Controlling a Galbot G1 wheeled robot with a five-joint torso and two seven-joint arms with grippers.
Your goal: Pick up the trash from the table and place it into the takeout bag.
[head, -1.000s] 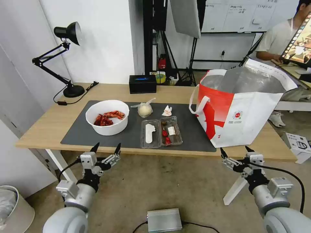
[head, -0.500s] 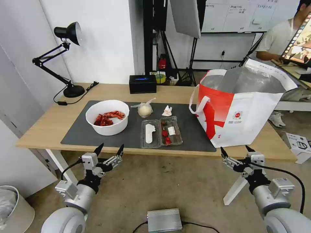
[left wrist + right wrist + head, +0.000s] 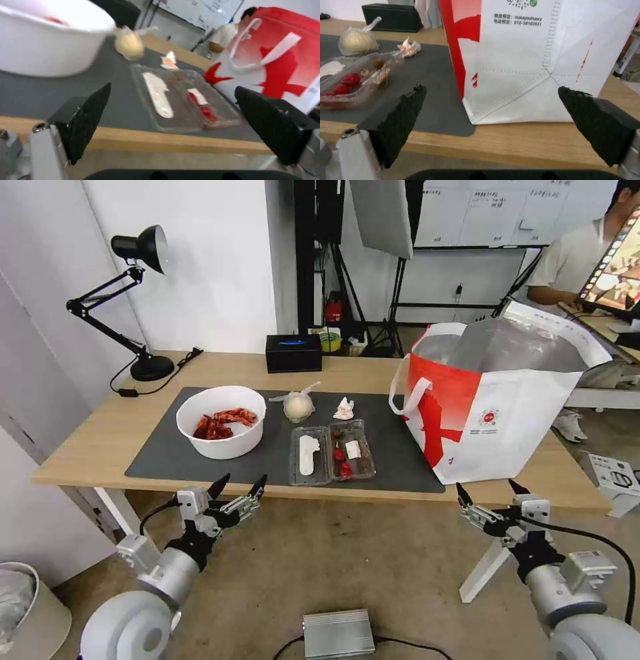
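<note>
**On the mat, trash waits beside the takeout bag**

On the dark grey mat (image 3: pixel 267 460) sit a white bowl (image 3: pixel 221 421) of red scraps, a knotted clear bag (image 3: pixel 298 405), crumpled tissue (image 3: pixel 344 409) and a clamshell tray (image 3: pixel 331 452). The foil-lined takeout bag (image 3: pixel 497 403) stands right. Left gripper (image 3: pixel 238 487) and right gripper (image 3: pixel 488 491) hover before the table (image 3: pixel 87 440) edge, fingers spread, empty

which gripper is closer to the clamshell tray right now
Left. The left gripper hangs open just off the table's near edge, slightly left of the clear clamshell tray. The right gripper, also open, sits farther off, below the takeout bag.
</note>
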